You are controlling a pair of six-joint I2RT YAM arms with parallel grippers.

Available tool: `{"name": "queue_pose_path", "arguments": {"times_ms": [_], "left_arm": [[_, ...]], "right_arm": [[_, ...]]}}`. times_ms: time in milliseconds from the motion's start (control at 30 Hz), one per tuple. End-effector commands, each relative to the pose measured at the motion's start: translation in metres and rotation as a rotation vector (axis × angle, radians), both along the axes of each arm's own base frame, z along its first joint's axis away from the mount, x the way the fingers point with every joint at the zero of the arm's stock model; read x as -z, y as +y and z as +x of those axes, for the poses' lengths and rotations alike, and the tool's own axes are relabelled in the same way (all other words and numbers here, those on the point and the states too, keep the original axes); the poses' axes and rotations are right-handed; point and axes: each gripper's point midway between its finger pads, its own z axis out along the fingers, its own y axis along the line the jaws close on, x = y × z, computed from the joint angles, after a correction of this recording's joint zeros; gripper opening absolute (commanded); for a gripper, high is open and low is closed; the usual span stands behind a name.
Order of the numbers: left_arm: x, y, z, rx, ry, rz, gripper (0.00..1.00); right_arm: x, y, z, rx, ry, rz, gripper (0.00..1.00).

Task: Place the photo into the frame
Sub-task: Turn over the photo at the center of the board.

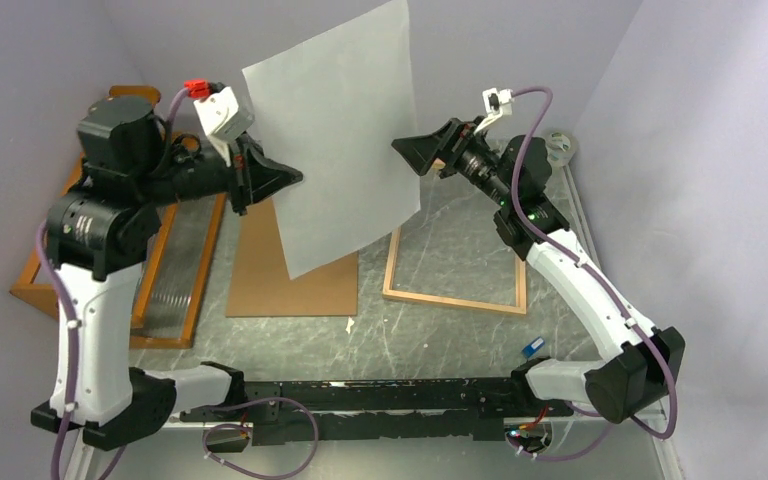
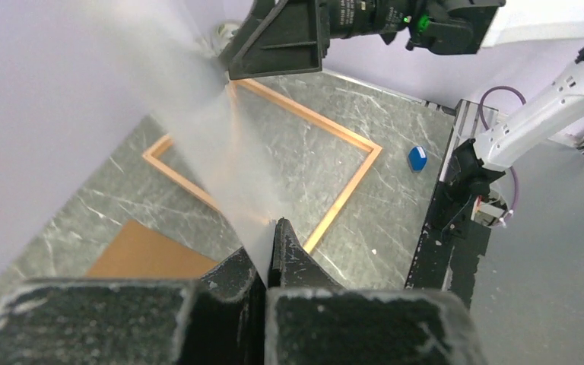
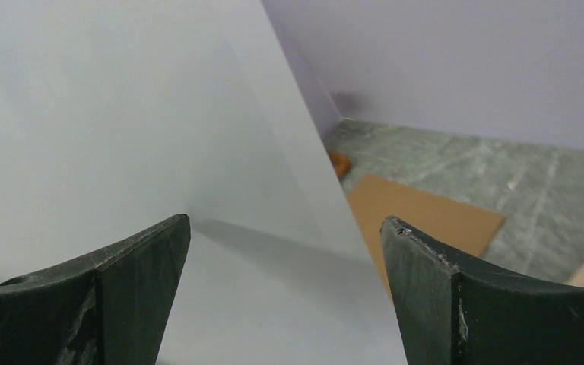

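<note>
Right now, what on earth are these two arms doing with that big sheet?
The left gripper is clamped on the photo, holding it upright in the air, blank back toward the overhead camera. The right gripper is open at the sheet's other edge, not gripping. The frame lies flat on the table, beside a brown board; the photo is not yet in it.

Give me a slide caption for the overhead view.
Left pincer holds the photo aloft, blank side showing; right pincer open at its edge; frame lying flat nearby.
</note>
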Motion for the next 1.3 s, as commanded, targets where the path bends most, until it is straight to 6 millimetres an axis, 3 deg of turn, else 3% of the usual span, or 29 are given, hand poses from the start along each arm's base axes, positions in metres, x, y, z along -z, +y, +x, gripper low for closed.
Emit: {"name": "queue_pose_path", "arguments": {"times_ms": [0, 200, 433, 767, 1000, 1133, 1267], "left_arm": [[-0.021, 0.001, -0.028, 0.09, -0.156, 0.01, 0.03], [-0.035, 0.009, -0.042, 0.072, -0.237, 0.011, 0.03], [-0.037, 0.015, -0.028, -0.01, -0.24, 0.015, 0.03], [-0.044, 0.019, -0.026, -0.043, -0.269, 0.01, 0.02], [-0.047, 0.023, -0.01, -0.123, -0.239, -0.015, 0.03], [-0.049, 0.022, 0.0, -0.156, -0.215, -0.045, 0.02], [-0.048, 0.027, 0.012, -0.219, -0.204, -0.053, 0.02]], "right_arm": [[-0.081, 0.012, -0.037, -0.165, -0.288, 0.043, 0.99], [-0.101, 0.024, -0.071, -0.351, -0.401, 0.07, 0.99], [-0.104, 0.019, -0.085, -0.36, -0.48, 0.021, 0.99], [-0.087, -0.011, -0.056, -0.212, -0.439, -0.001, 0.99], [-0.088, -0.004, -0.089, -0.394, -0.54, -0.033, 0.99], [-0.086, -0.001, -0.103, -0.464, -0.553, -0.053, 0.91], [-0.086, -0.001, -0.104, -0.471, -0.531, -0.034, 0.71]]}}
